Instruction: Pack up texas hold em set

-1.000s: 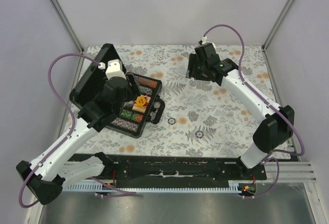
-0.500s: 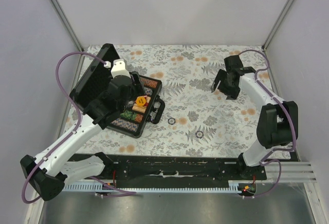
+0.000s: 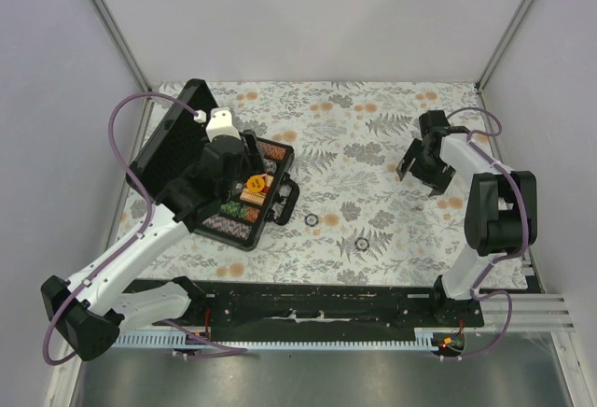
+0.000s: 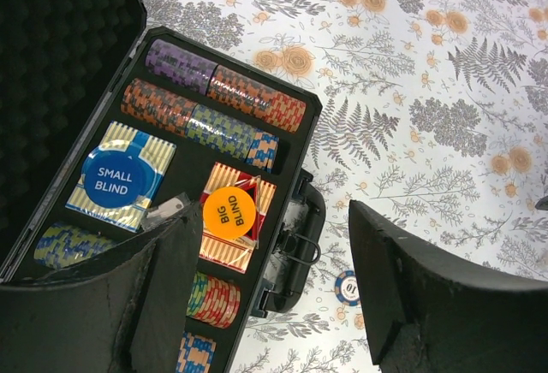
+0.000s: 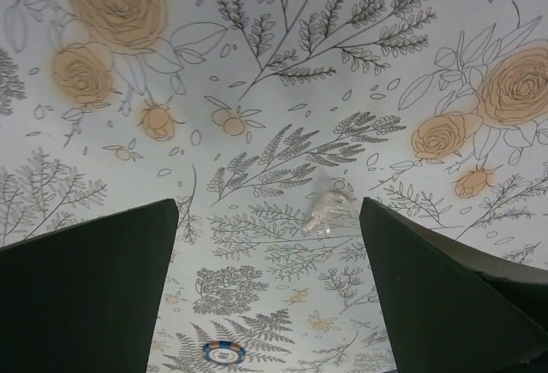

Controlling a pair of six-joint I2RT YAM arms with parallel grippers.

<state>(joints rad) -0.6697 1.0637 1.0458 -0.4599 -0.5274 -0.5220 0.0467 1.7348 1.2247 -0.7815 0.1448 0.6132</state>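
Black and hinged, the briefcase (image 4: 193,163) lies open at the left of the floral tablecloth (image 3: 354,136) in the overhead view, its foam-lined lid (image 3: 171,148) tilted back toward the upper left. Inside, rows of multicoloured poker chips (image 4: 218,91) fill the upper channels. Below them a blue SMALL BLIND disc (image 4: 117,180) rests on a striped pack, and an orange BIG BLIND disc (image 4: 229,212) sits on the reddish card deck (image 4: 244,249). More chip rows show at the lower left of the tray. The carry handle (image 4: 300,236) sticks out from the case's right edge. Two loose round chips lie on the cloth right of the case, one (image 3: 312,220) near the handle and the other (image 3: 361,243) further right and lower. The left gripper (image 4: 270,245) hangs above the tray's right side with its jaws spread wide and nothing between them. The right gripper (image 5: 267,219), at the right side of the overhead view, well apart from the case, is likewise spread wide and empty over a small clear, crumpled thing on the cloth. A blue-rimmed chip (image 5: 223,353) shows at the bottom edge of its wrist view.
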